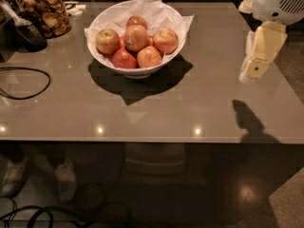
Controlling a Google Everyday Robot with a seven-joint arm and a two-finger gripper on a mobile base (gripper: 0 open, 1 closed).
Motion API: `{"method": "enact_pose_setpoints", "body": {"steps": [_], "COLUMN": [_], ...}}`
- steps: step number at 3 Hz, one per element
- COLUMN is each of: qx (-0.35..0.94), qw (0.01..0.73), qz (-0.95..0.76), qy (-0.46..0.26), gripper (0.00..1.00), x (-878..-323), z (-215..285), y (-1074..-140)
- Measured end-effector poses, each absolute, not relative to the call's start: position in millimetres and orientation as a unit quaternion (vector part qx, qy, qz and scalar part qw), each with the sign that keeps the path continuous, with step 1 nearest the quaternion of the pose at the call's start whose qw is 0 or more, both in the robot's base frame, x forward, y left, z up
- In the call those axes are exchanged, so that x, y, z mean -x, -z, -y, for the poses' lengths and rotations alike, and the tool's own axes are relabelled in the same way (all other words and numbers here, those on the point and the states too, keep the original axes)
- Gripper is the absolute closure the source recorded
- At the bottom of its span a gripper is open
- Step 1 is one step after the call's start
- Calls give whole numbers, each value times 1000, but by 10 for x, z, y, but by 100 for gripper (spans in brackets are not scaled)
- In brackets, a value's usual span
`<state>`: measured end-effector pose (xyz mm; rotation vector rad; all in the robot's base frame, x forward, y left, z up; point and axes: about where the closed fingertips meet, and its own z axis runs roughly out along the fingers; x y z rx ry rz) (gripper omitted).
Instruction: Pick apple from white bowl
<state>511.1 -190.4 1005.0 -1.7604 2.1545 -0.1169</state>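
Note:
The white bowl (137, 69), lined with crinkled white paper, stands on the grey table at the back centre and holds several apples. A peach-orange apple (166, 40) lies at the bowl's right side, next to a larger orange one (136, 37) in the middle and darker red ones at the front. My gripper (251, 71), cream-coloured and hanging below the white arm head (278, 3), hovers above the table's right side. It is well to the right of the bowl, apart from it and empty.
A glass jar of brown pieces (43, 11) stands at the back left beside a dark object (28, 34). A black cable (23, 82) loops on the table's left side. The table's front edge (152, 140) runs across the middle, with floor, cables and feet below.

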Motion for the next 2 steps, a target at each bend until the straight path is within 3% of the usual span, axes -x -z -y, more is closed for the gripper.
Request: {"method": "enact_pose_setpoints", "body": {"steps": [2], "qx": [666], "qw": [170], "qz": [-724], "qy": [64], "gripper": [0], "x": [-5637], "z": [1441], "y": [-10128]}}
